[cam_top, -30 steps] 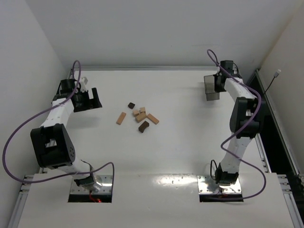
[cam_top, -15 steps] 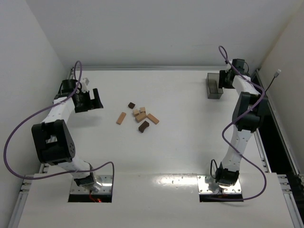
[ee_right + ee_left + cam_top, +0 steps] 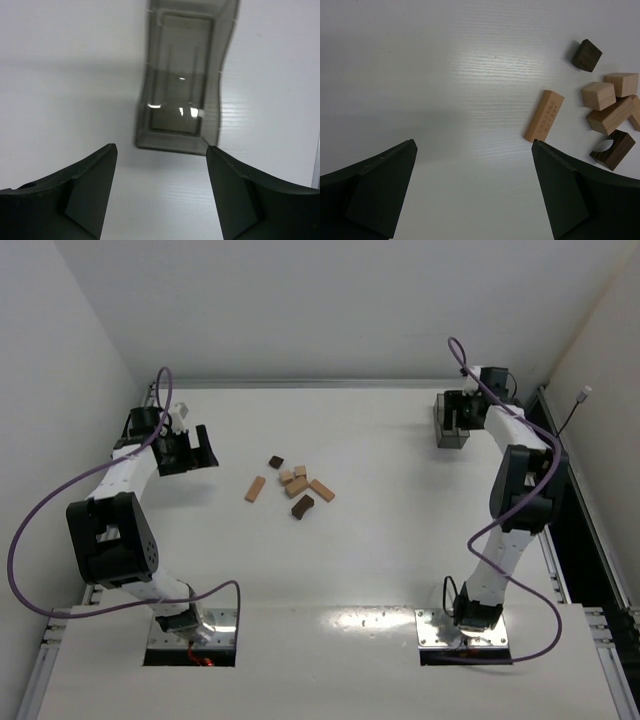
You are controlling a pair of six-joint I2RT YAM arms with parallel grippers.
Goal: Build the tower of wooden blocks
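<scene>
The wood blocks (image 3: 293, 484) lie loose and flat in a small cluster left of the table's middle, none stacked; there is no tower. In the left wrist view I see a tan bar (image 3: 544, 115), a dark cube (image 3: 586, 55), two tan cubes (image 3: 598, 95), another tan bar (image 3: 611, 115) and a dark notched piece (image 3: 614, 149). My left gripper (image 3: 187, 452) (image 3: 475, 195) hangs open to the left of them, with nothing between its fingers. My right gripper (image 3: 456, 410) (image 3: 161, 185) is open at the back right, holding nothing.
A translucent grey plastic tray (image 3: 448, 437) (image 3: 182, 80) stands empty on the table just in front of the right gripper's fingertips, close to the back wall and the right edge rail (image 3: 560, 455). White walls close in the table on three sides.
The right gripper carried the tray, held tilted, down onto the table at the back right, then opened and let it go. The left arm has barely moved.
</scene>
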